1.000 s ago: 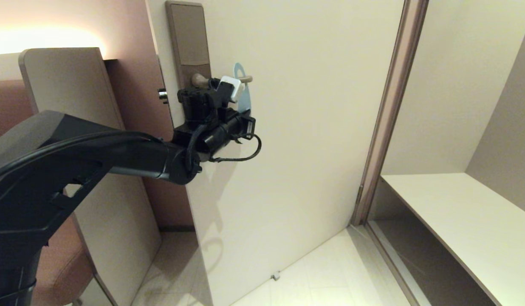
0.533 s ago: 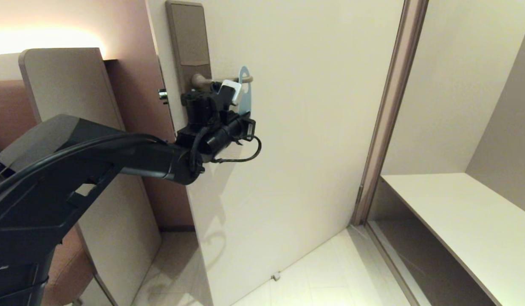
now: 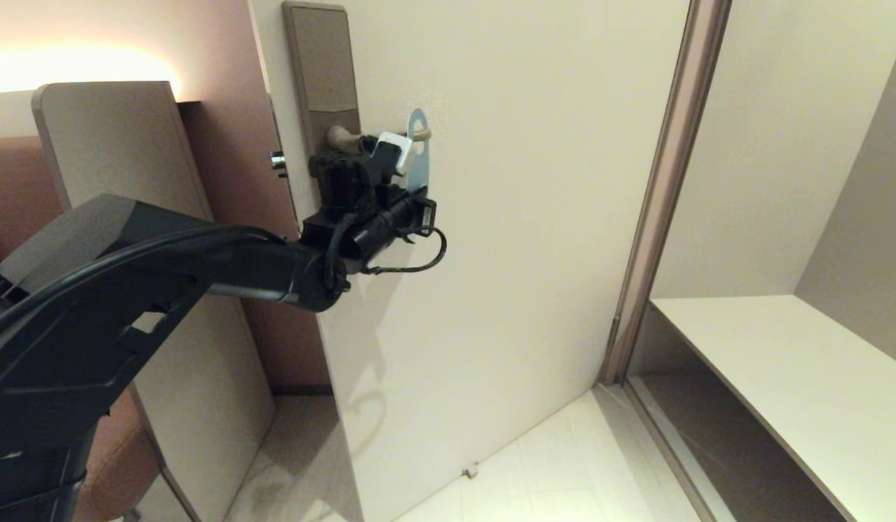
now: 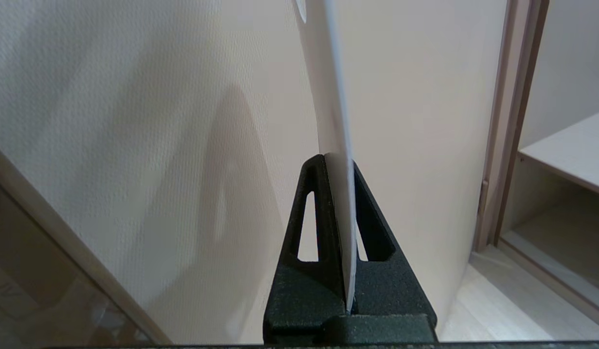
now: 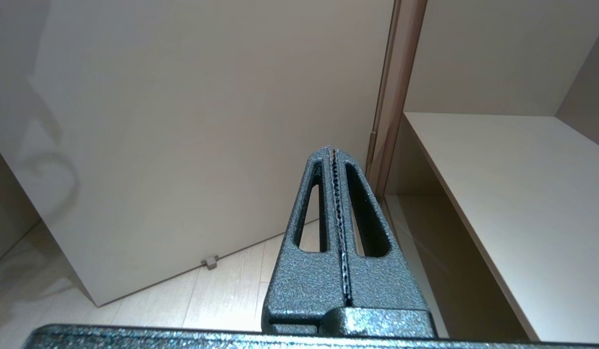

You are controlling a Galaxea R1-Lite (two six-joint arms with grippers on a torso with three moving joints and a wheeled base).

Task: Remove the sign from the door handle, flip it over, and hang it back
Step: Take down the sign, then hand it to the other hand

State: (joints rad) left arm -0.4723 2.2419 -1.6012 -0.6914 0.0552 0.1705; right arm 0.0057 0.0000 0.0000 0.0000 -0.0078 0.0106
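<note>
A cream door (image 3: pixel 506 239) stands ajar beside a brown frame (image 3: pixel 665 196), with pale floor tiles (image 3: pixel 564 471) below and a light shelf (image 3: pixel 796 377) in the alcove to the right; the left tool (image 3: pixel 408 170) reaches up from a black arm to the door handle (image 3: pixel 343 135), its fingers (image 4: pixel 323 213) pinched tight on the lower edge of the sign (image 3: pixel 417 156), which stands edge-on with its hole around the lever's tip; no lettering can be read; the right tool (image 5: pixel 334 155) hangs low with its fingers pressed together on nothing, pointing toward the door's foot.
</note>
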